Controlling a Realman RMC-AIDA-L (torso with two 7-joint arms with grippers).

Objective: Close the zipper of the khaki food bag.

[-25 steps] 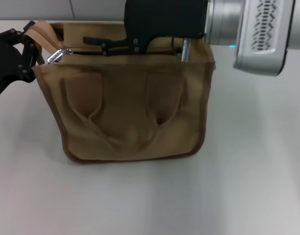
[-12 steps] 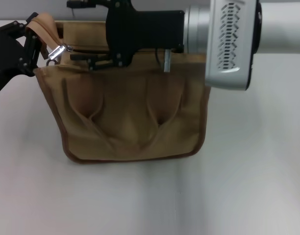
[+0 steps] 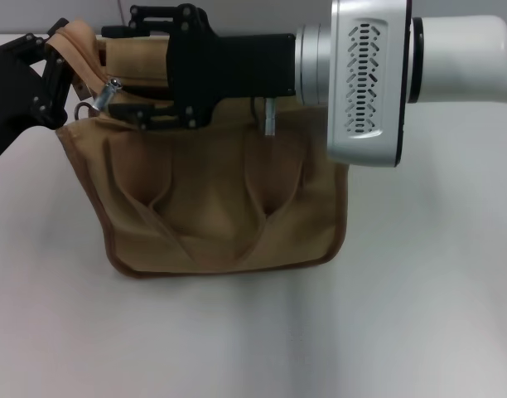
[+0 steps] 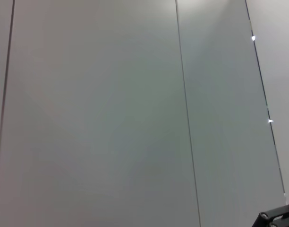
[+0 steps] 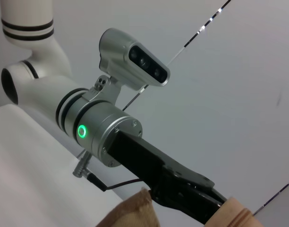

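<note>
The khaki food bag [image 3: 220, 199] stands upright on the white table, its strap handles hanging flat against the near side. The zipper's silver pull tab [image 3: 112, 88] sticks up at the bag's top left end. My left gripper [image 3: 59, 70] is at the bag's left end, shut on the tan fabric end tab [image 3: 73, 41]. The right wrist view also shows it [image 5: 215, 203] clamped on that fabric [image 5: 236, 213]. My right gripper [image 3: 125, 73] reaches in from the right over the bag's top. It is open, with its jaws either side of the pull tab.
The white table [image 3: 419, 315] extends in front of and to the right of the bag. My right arm's grey wrist housing [image 3: 365, 79] hangs over the bag's right end. The left wrist view shows a grey panelled wall [image 4: 135, 118] and a bit of the black gripper.
My right gripper has moved left along the bag's top, from the middle to the pull tab. The pull tab has tipped up slightly. My left gripper has held its place.
</note>
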